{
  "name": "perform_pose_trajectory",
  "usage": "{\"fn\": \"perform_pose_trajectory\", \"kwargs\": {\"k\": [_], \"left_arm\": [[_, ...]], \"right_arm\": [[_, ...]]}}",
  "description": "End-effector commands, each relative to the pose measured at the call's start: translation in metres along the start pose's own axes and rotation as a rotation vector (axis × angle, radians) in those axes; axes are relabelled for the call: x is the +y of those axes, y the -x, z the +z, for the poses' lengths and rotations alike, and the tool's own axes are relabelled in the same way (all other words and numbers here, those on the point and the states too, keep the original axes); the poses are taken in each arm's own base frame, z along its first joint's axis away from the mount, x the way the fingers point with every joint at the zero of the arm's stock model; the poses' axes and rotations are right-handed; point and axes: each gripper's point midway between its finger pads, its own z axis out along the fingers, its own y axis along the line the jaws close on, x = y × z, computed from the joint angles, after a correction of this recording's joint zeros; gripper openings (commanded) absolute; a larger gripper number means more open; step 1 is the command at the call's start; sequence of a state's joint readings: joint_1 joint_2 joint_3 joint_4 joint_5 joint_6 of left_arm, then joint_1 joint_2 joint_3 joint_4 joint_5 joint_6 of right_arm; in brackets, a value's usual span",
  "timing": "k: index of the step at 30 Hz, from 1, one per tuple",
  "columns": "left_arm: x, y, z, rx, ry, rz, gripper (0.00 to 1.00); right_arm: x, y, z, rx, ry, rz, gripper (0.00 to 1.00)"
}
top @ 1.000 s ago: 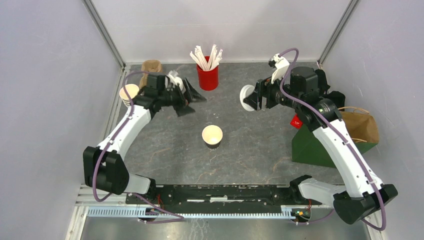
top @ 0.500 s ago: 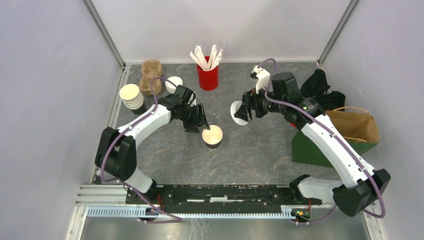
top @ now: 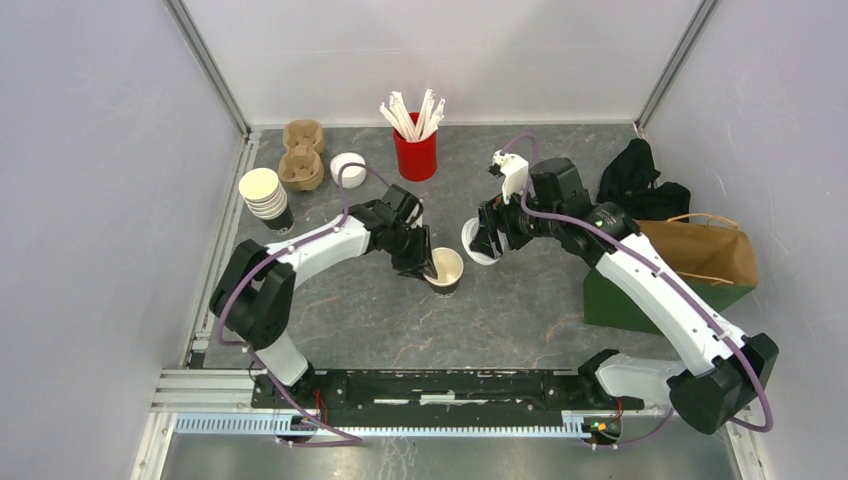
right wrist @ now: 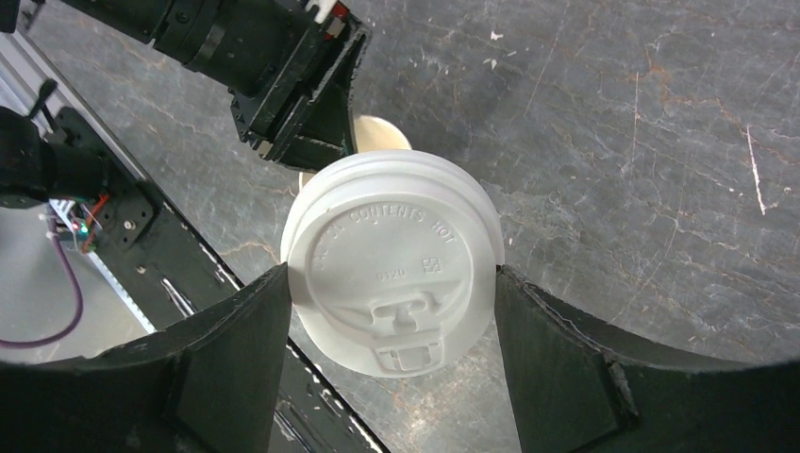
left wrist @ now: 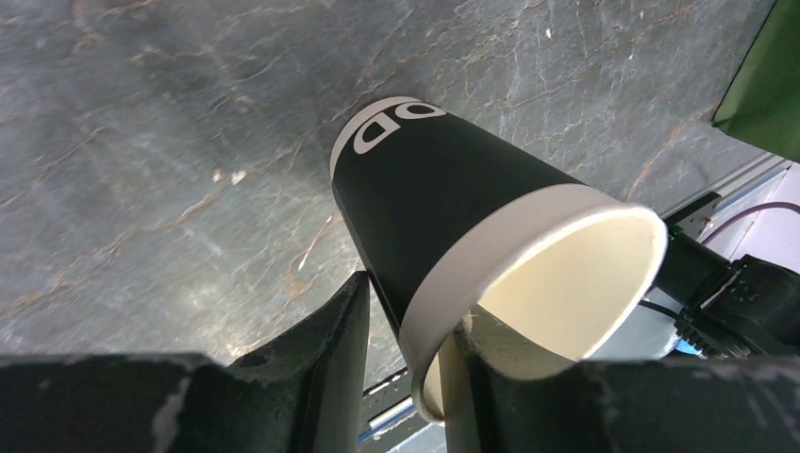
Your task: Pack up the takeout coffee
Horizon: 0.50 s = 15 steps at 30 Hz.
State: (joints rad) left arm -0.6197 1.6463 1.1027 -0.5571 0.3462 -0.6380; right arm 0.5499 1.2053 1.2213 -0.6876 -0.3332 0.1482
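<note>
Lidding step: left gripper pinched the rim of the black cup on the near side of the red holder, right gripper clamped a white lid beside it (not seated yet), so next called for centring it and pressing down.

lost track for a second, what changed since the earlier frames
The left claw swung from the back left to the open black cup, narrowing astride its rim, one finger inside; the cup slid slightly right. The right claw, holding a white lid, carried it closer to the cup. Red straw holder, cup stack and paper bag stayed put.
</note>
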Motion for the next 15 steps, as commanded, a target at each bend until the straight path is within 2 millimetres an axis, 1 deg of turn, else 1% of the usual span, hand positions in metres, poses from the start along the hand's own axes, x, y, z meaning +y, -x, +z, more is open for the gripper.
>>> {"fn": "perform_pose_trajectory", "kwargs": {"k": [1,3,4,8,10,12,15], "left_arm": [[-0.033,0.018,0.007,-0.039,-0.069,0.022,0.38],[-0.041,0.018,0.009,-0.042,-0.075,0.037,0.42],[-0.043,0.020,0.008,-0.050,-0.076,0.042,0.46],[-0.043,0.022,-0.004,-0.091,-0.067,0.052,0.56],[-0.038,0.020,-0.014,-0.110,-0.047,0.064,0.62],[-0.032,0.016,-0.025,-0.131,-0.025,0.074,0.65],[-0.015,0.013,-0.048,-0.174,0.035,0.073,0.70]], "right_arm": [[-0.005,-0.008,-0.004,0.011,-0.040,-0.076,0.76],[-0.006,-0.016,-0.002,0.039,-0.051,-0.090,0.76],[-0.006,-0.020,0.000,0.052,-0.054,-0.095,0.76],[-0.004,-0.031,0.004,0.092,-0.057,-0.118,0.76],[-0.001,-0.034,0.007,0.111,-0.061,-0.134,0.76],[0.001,-0.036,0.010,0.128,-0.070,-0.146,0.76],[0.007,-0.036,0.017,0.157,-0.076,-0.180,0.76]]}}
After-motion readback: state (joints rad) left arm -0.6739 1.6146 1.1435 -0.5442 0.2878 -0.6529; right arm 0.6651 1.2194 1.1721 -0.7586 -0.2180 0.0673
